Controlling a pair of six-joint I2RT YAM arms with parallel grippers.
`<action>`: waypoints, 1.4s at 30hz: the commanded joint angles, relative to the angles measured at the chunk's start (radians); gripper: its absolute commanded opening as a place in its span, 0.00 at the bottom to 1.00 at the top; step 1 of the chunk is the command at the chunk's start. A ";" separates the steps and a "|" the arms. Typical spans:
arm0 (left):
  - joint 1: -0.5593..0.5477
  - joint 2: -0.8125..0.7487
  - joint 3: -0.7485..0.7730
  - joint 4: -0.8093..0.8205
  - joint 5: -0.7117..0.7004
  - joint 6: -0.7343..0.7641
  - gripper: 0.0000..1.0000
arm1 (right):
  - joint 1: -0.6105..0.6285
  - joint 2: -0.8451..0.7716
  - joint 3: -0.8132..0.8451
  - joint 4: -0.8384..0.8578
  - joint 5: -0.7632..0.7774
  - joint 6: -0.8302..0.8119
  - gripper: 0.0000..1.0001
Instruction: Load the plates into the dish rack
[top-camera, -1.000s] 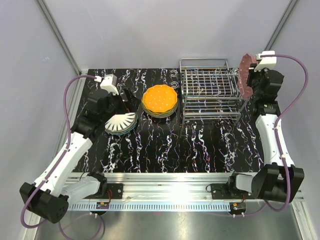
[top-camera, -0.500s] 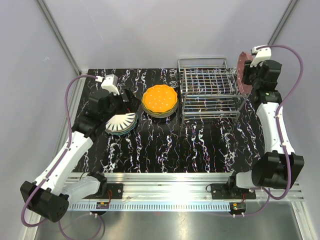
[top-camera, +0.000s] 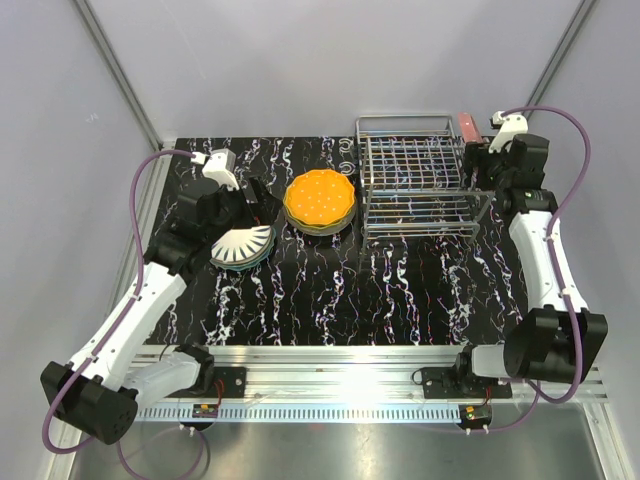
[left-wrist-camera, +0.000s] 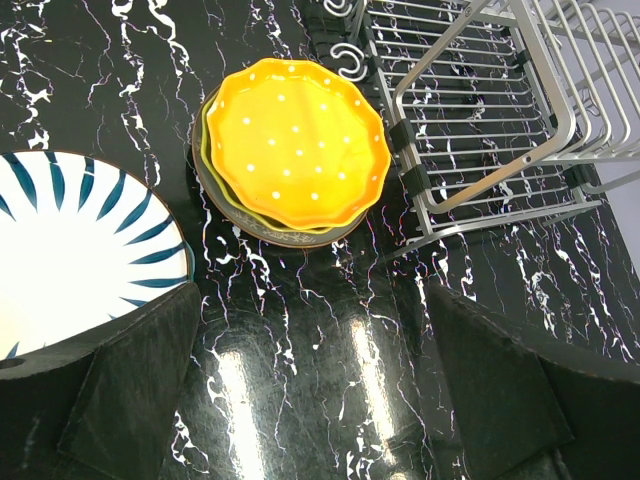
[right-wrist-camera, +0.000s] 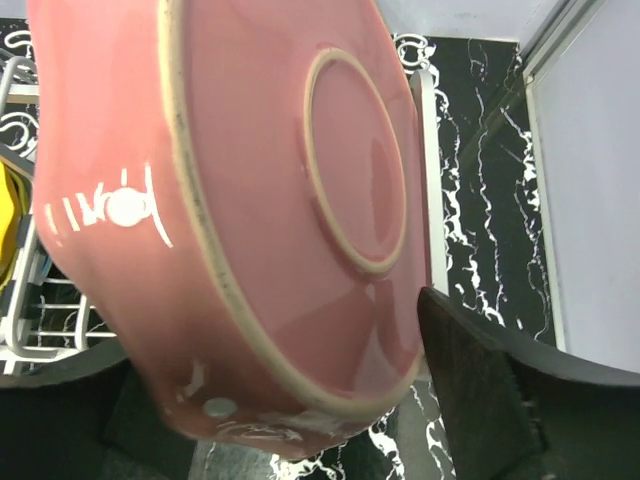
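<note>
from above, the pink plate is only a thin strip seen edge-on at the far right corner of the dish rack. the right wrist view shows it whole: a glossy pink underside with a pale raised foot ring and a few white dots and dashes near the rim, tilted, with rack wire behind it. there the right gripper has its fingers spread wide with the plate's lower rim between them; whether the plate leans on either finger cannot be told. the left wrist view shows what the top view blurs: the orange plate, scalloped and white-dotted, sits on a yellow-green plate and a dark one, left of the rack and near it. the striped plate, white with dark blue rays, lies further left on the black marbled table. the left gripper hangs fully open over the table, holding nothing, one finger over the striped plate's edge.
</note>
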 joint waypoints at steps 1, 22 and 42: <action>-0.003 0.001 0.051 0.033 0.003 0.003 0.99 | 0.001 -0.035 0.017 -0.004 0.044 0.044 0.83; -0.005 0.000 0.051 0.031 -0.002 0.006 0.99 | 0.000 -0.124 0.060 0.038 0.199 0.182 0.51; -0.005 0.012 0.053 0.028 0.005 0.006 0.99 | 0.000 -0.127 0.121 -0.004 0.213 0.210 0.75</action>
